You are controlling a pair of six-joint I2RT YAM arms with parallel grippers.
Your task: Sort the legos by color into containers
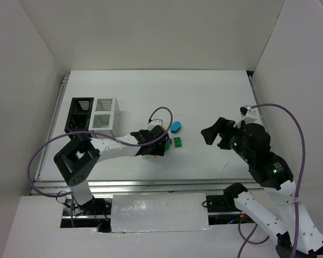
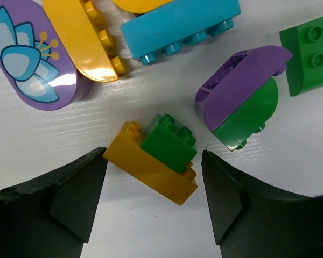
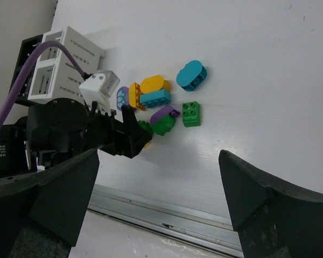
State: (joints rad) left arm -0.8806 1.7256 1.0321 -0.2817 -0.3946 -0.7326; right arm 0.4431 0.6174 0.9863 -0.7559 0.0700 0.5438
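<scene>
The left hand [image 2: 154,155] hangs directly over the cluster of legos near the middle of the table [image 1: 204,97], with its jaws apart and one finger on each side of a yellow brick [image 2: 151,174] that carries a small green brick [image 2: 169,142] on its studs. Neither pad is seen pressing on the stack, so nothing is gripped yet. In the left wrist view the long axis of the yellow brick runs from upper left to lower right, skewed to the line between the two fingers. A closing stroke is therefore likely to meet opposite corners first and may turn the stack. Just beyond it lie a purple flower-printed brick [image 2: 29,54], a rounded yellow-orange brick [image 2: 83,40], a long teal brick [image 2: 180,24], a purple-on-green rounded pair [image 2: 239,97] and a green square brick [image 2: 312,54]. A rounded teal brick [image 3: 192,75] sits slightly apart. The right hand [image 3: 159,161] is spread wide, holds nothing and stands well to the right of the cluster, so the left arm is the nearer one. The black container [image 1: 79,114] and the white container [image 1: 105,113] stand touching, side by side, to the far left of the cluster. No brick shows in the white compartments, and the black interior is too dark to judge.
</scene>
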